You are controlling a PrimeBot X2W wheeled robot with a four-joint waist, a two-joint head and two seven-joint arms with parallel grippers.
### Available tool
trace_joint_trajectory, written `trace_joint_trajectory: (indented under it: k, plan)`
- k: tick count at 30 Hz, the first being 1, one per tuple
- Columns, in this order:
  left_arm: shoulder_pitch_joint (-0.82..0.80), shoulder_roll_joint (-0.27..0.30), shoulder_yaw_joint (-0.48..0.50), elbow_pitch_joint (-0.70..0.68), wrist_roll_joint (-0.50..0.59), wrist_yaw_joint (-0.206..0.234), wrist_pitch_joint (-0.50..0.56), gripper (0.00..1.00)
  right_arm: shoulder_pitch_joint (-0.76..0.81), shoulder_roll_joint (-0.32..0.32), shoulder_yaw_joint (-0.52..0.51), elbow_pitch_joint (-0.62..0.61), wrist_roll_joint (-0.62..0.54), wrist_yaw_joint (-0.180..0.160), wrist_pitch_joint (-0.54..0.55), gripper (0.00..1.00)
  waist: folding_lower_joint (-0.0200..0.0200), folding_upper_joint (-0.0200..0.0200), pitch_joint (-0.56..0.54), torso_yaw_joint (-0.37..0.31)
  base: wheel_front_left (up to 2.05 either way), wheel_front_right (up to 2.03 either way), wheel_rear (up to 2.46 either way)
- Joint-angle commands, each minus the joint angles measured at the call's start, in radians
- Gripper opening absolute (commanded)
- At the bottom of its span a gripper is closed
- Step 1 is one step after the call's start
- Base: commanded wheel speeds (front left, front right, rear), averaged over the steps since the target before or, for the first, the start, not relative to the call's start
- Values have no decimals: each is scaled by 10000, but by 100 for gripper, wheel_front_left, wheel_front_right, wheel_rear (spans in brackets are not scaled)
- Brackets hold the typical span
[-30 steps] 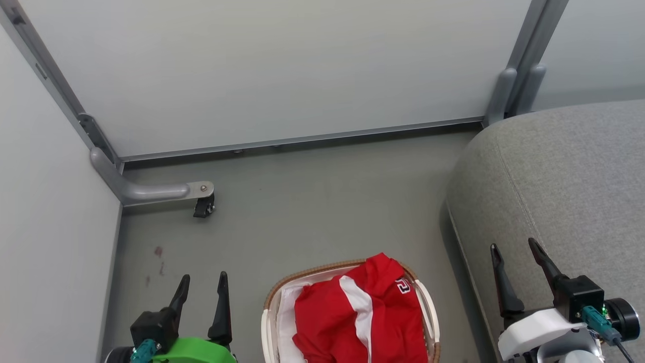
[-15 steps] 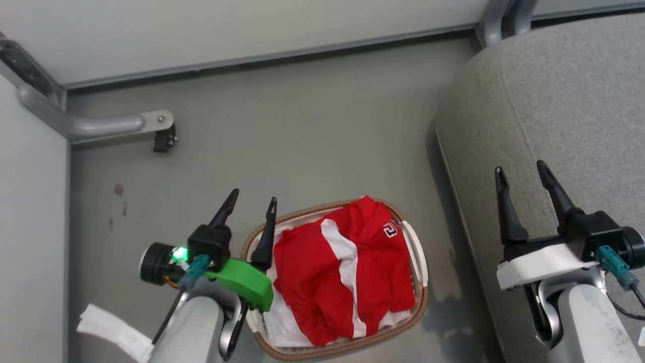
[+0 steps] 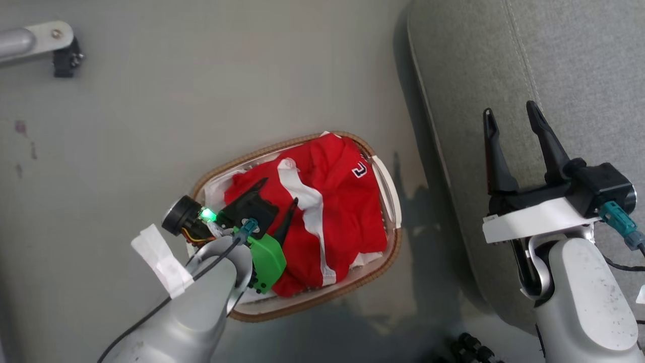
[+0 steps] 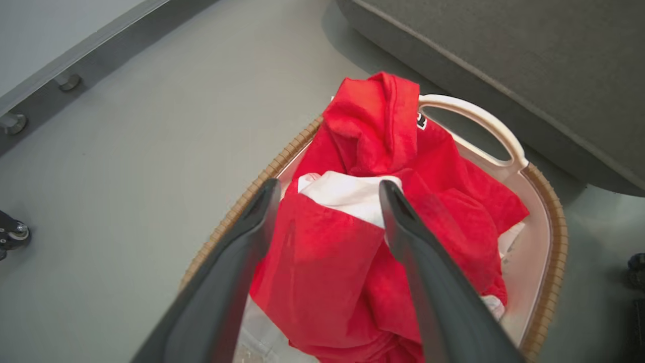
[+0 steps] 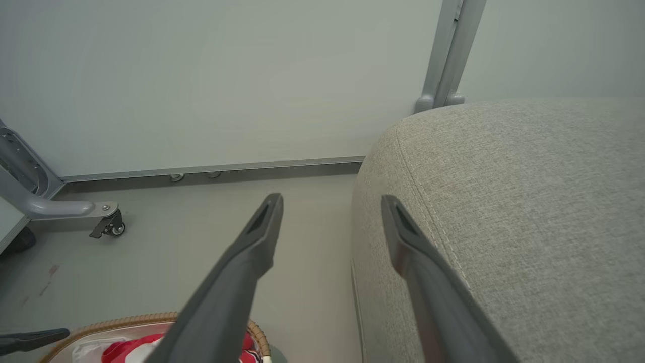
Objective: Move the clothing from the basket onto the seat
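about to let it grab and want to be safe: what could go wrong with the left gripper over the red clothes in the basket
1. The left gripper hangs open over the clothes, which lie bunched together; a shallow pinch may catch one fold, and it could slip out over the floor before the couch.
2. The white liner shows beside the red cloth; a deep grab might snag it and drag the basket.

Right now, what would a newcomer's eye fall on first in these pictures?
The bright red clothing stands out most, heaped in the basket on the grey floor, in the middle of the head view. The left gripper hangs open just over that heap. Further right, the right gripper is open above the big grey seat.
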Motion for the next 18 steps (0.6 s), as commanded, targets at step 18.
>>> trace_joint_trajectory:
  k: [18]
  plan:
    - [-2991,375,-2394,2702,-760,-21,992,100,-580,-20,536,-165,501,-6,-21,100,-1,0,2863,-1570,0,0,0]
